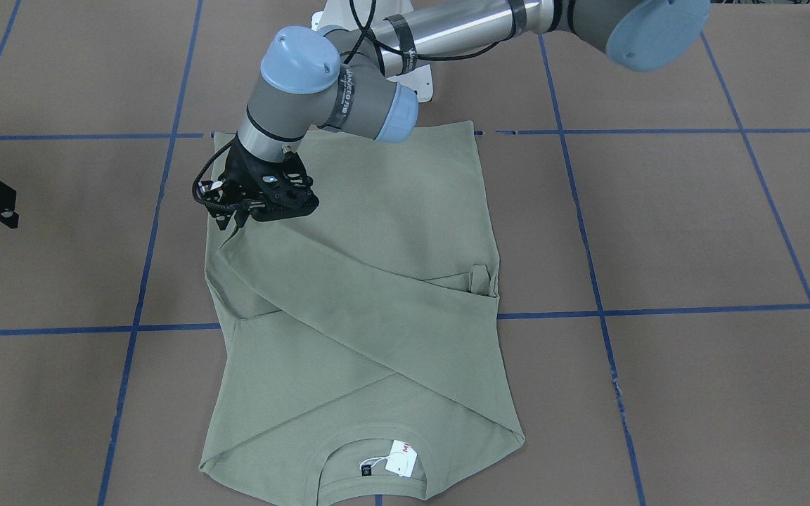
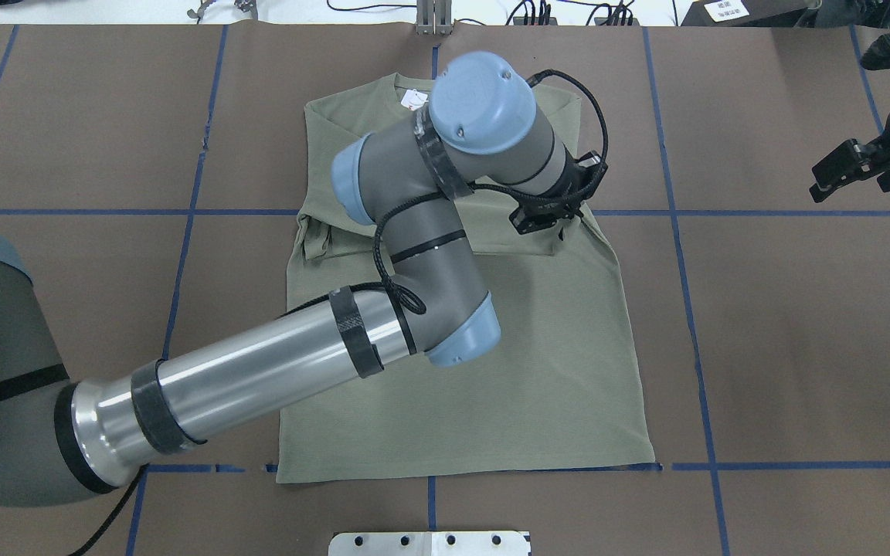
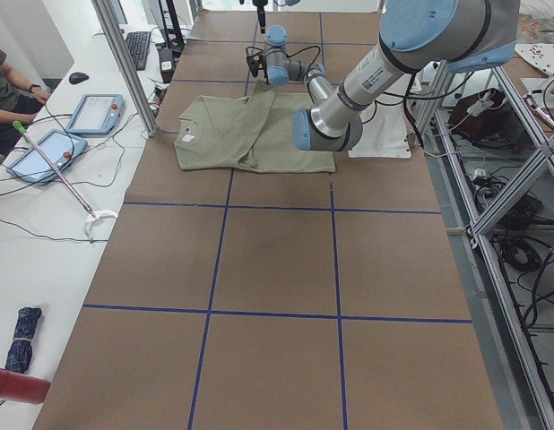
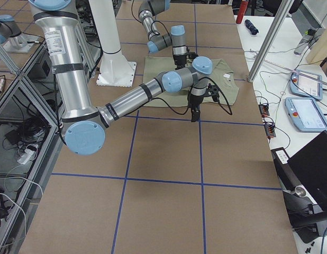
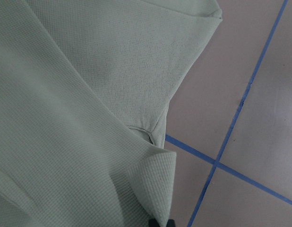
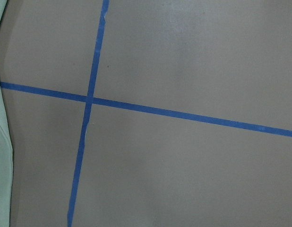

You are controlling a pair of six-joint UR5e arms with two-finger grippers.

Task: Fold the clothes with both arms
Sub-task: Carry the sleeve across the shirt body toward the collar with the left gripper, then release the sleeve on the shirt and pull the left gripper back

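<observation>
The olive-green shirt [image 1: 391,211] lies flat on the brown table, neck with white hang tag [image 1: 401,457] away from the robot. One sleeve crosses the body diagonally, and the other is folded in with its cuff [image 1: 479,277] at the opposite side. My left arm reaches across the shirt [image 2: 538,347]. Its gripper [image 1: 230,223] is just opening at the end of the diagonal sleeve at the shirt's edge; the left wrist view shows the cloth [image 5: 113,71] at the fingertips [image 5: 160,222]. My right gripper [image 2: 850,174] hangs open and empty, well off to the side of the shirt.
Blue tape lines [image 1: 658,309] grid the brown table. The white pedestal base [image 2: 429,543] sits at the robot's edge. A side table with tablets [image 3: 93,112] and a seated person [image 3: 1,81] runs along the far side. The right wrist view shows bare table [image 6: 184,165].
</observation>
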